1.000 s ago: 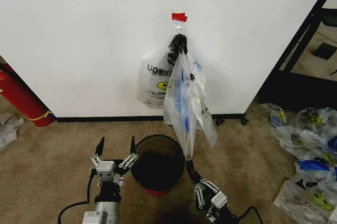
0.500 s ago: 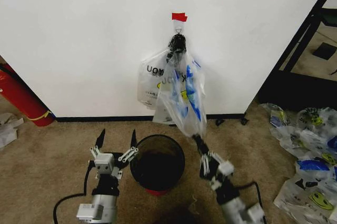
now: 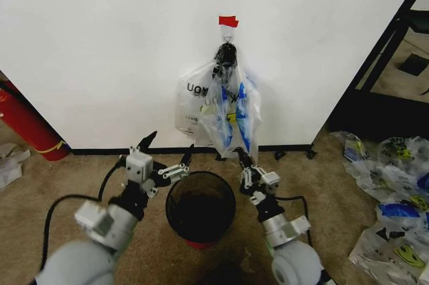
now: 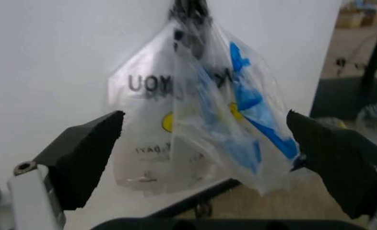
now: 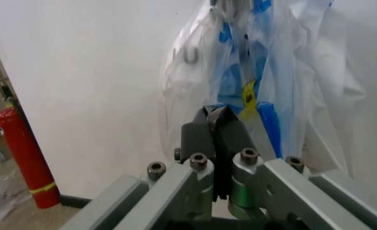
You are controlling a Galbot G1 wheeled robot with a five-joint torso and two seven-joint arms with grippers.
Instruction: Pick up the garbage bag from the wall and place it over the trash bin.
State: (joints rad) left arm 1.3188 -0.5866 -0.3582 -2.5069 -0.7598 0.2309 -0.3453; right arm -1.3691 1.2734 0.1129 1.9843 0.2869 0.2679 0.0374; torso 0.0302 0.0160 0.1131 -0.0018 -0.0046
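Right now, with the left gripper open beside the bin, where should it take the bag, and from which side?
Take the bag by its loose lower edge, coming from the left at that height. It hangs from the hook as a thin sheet with the bottom free. The right gripper already pinches its bottom corner; the left gripper stands open, higher than it.

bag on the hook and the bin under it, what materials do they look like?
Garbage bag: thin clear plastic film, glossy; it crinkles, and the wall shows through it. Trash bin: likely hard plastic, with dark see-through sides, an opaque black rim and a red base.
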